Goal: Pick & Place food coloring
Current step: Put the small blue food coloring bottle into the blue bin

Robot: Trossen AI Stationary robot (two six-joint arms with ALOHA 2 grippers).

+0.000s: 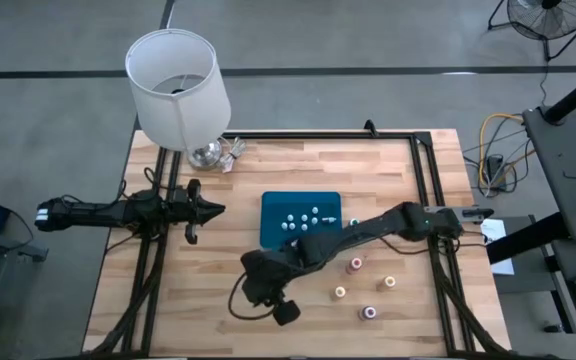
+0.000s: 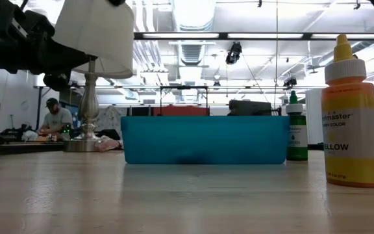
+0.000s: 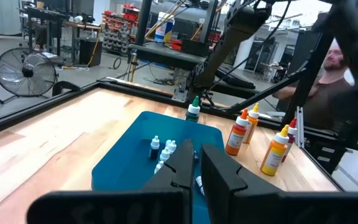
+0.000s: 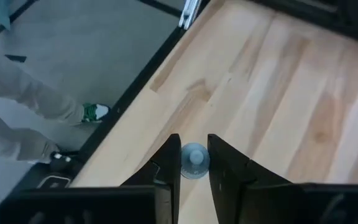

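Observation:
My right gripper (image 4: 194, 149) hangs above the wooden table near its near edge, in front of the blue tray (image 1: 273, 205), and is shut on a small food coloring bottle (image 4: 195, 163) with a pale cap. Several small bottles (image 1: 303, 218) lie inside the tray. More food coloring bottles stand upright on their bases on the table to the tray's right: a green one (image 1: 353, 222) and several others (image 1: 356, 264). My left gripper (image 3: 194, 167) is shut and empty, held level at the table's left (image 1: 203, 208), pointing toward the tray. My right gripper pinches the small bottle by its sides just below the cap (image 4: 185, 167) between its two fingers (image 4: 169, 163). The fingers slant down at it from above. The bottle sits upright in the hold, cap up, lifted clear of the table.
A white-shaded lamp (image 1: 178, 85) stands at the table's far left corner. In the low view a tall yellow bottle (image 2: 351, 117) and a green one (image 2: 297, 133) stand to the right of the tray (image 2: 203, 138). A person's legs (image 4: 36, 118) show beyond the table edge.

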